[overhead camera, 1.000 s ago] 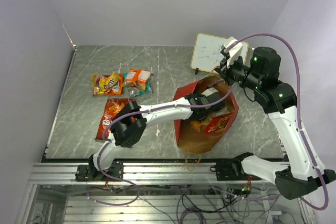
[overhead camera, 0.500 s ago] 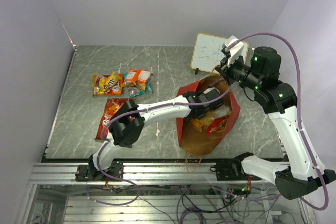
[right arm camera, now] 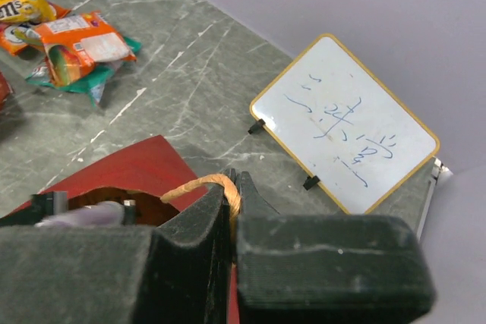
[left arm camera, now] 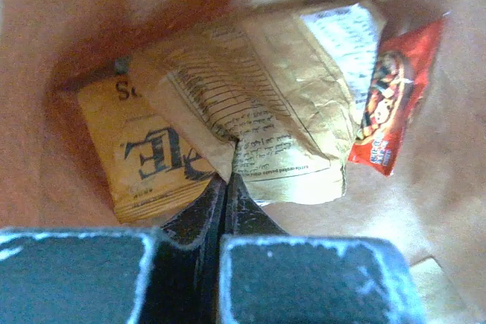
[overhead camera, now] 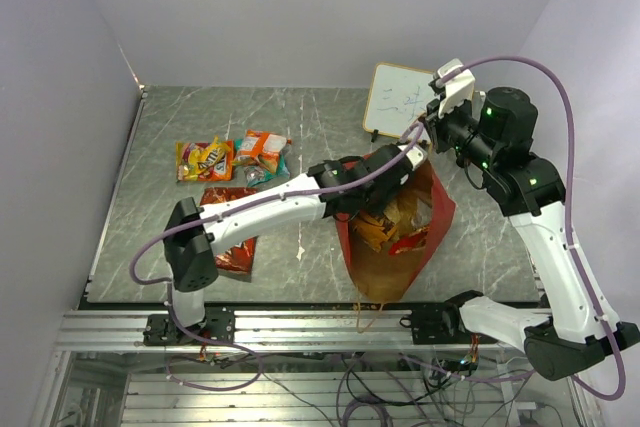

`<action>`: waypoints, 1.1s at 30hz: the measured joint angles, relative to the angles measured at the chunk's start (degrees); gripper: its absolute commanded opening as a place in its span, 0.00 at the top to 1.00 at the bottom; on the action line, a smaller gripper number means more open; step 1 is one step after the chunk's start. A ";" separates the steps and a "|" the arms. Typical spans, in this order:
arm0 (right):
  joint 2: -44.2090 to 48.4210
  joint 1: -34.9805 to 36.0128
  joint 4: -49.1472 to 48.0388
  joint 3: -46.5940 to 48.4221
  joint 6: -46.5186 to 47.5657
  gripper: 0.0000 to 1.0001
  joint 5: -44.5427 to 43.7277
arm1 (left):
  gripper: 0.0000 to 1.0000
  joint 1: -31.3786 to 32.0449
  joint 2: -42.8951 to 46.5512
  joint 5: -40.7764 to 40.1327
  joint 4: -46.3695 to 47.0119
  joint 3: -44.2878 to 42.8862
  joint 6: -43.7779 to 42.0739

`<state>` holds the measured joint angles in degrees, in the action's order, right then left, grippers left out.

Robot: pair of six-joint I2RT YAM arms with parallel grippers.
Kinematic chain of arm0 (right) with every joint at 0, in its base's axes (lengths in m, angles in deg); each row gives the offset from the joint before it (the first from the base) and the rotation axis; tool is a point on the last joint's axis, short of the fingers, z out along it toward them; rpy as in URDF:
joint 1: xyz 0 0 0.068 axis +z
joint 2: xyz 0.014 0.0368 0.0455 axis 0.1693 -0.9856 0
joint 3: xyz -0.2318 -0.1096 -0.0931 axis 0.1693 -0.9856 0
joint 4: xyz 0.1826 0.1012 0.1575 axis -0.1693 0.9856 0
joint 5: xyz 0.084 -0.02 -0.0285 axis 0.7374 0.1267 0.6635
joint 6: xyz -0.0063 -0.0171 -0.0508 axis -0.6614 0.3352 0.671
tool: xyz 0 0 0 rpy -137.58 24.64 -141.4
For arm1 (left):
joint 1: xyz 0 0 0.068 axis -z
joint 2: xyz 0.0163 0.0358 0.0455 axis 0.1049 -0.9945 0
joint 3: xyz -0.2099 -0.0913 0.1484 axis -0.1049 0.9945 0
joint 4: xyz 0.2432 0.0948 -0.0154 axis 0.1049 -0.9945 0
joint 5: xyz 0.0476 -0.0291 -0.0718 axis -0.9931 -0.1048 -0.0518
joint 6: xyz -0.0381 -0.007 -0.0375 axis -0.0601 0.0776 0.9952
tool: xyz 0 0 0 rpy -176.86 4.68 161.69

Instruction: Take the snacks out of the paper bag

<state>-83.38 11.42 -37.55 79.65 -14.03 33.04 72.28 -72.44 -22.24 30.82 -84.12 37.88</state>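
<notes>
The large paper carrier bag (overhead camera: 443, 209), red outside and brown kraft inside, stands open on the right half of the grey marbled table (overhead camera: 320, 127), near its front edge. Inside it, the left wrist view shows a crumpled tan-brown chip bag (left arm camera: 281, 111) lying over a flat yellow-orange packet (left arm camera: 144, 157), with a red chip bag (left arm camera: 391, 104) against the right wall.

The left gripper (left arm camera: 226, 181) is down in the bag, its jaws pressed together on the lower edge of the tan-brown chip bag. The left arm (overhead camera: 270, 209) stretches from its elbow at the left across to the bag's mouth.

The right gripper (right arm camera: 231, 187) hangs over the bag's far rim, clamped on the thin orange cord handle (right arm camera: 209, 185) and holding it up.

Compared with half a second ago, the left elbow has swung out to the left and the forearm has straightened. The tan-brown chip bag now sits higher in the opening. The right arm has barely shifted.

On the table's left lie a yellow packet (overhead camera: 205, 159), an orange-teal pack (overhead camera: 265, 147) and another red packet (overhead camera: 235, 255), partly under the arm. A small whiteboard (overhead camera: 395, 102) leans at the back.
</notes>
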 measured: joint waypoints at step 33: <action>-1.33 0.00 -3.37 -1.05 -2.58 1.00 -7.78 | 0.93 -0.07 10.97 4.92 0.90 -21.90 0.22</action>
<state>-84.71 11.42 -40.92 78.60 -16.61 25.26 72.22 -61.47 -17.32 31.71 -106.02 38.10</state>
